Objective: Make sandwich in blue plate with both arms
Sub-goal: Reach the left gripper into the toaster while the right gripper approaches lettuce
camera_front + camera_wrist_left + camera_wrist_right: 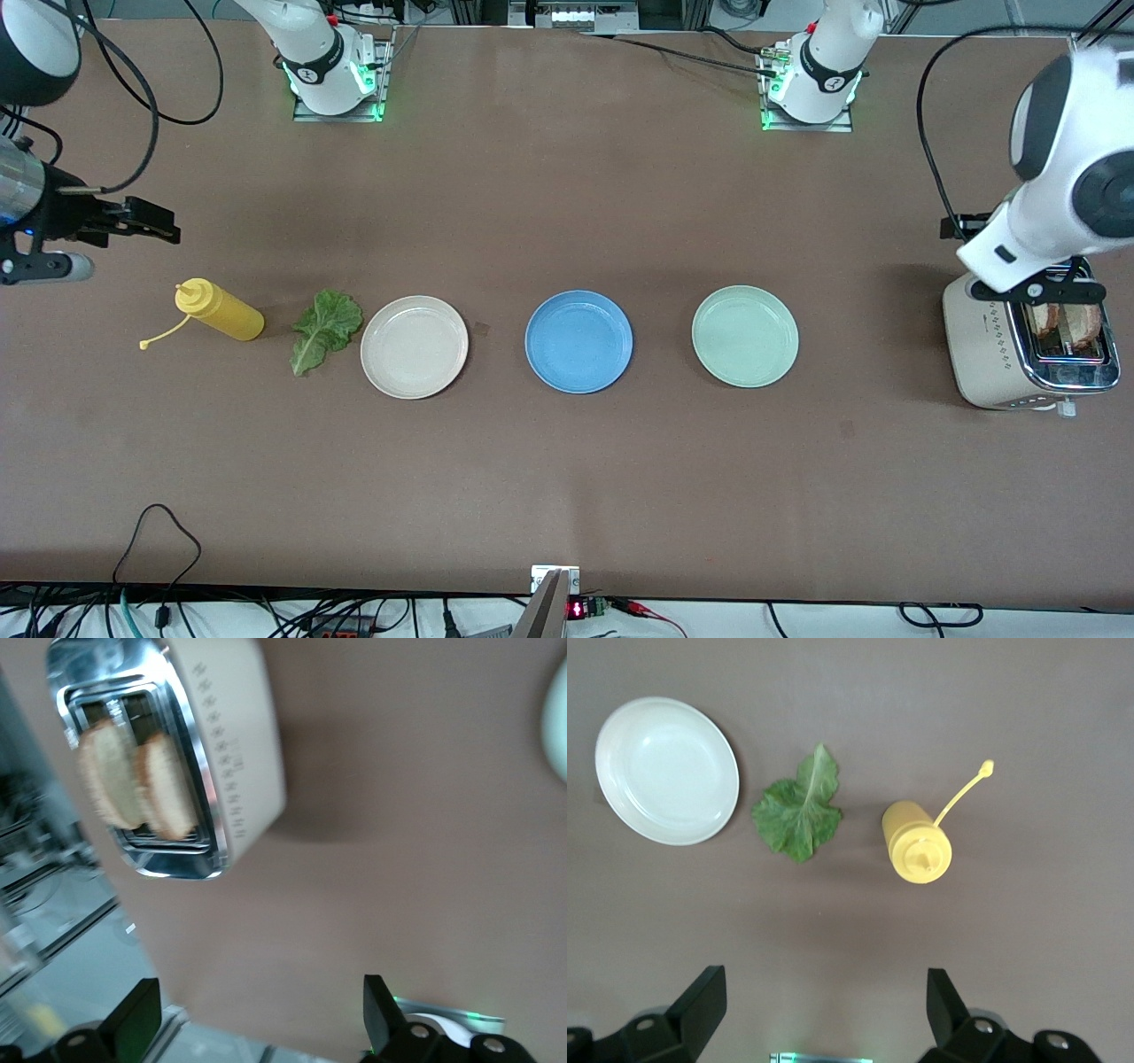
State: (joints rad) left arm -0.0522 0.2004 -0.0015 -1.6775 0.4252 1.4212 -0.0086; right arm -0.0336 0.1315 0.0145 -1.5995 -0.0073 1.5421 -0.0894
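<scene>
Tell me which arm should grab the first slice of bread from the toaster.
The left arm. Its open end effector hangs over the toaster holding both bread slices; the right end effector, also open, hangs near the lettuce.

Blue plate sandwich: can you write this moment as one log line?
blue plate bare | bread slices in toaster | left pincer open over toaster | right pincer open, waiting | lettuce leaf on table

The round, shallow medium-blue plate (578, 341) with a raised rim lies flat and bare mid-bench. A ruffled green lettuce leaf (324, 330) lies flat at its 9 o'clock; two light-brown bread slices (1067, 326) stand upright at its 3 o'clock.
</scene>
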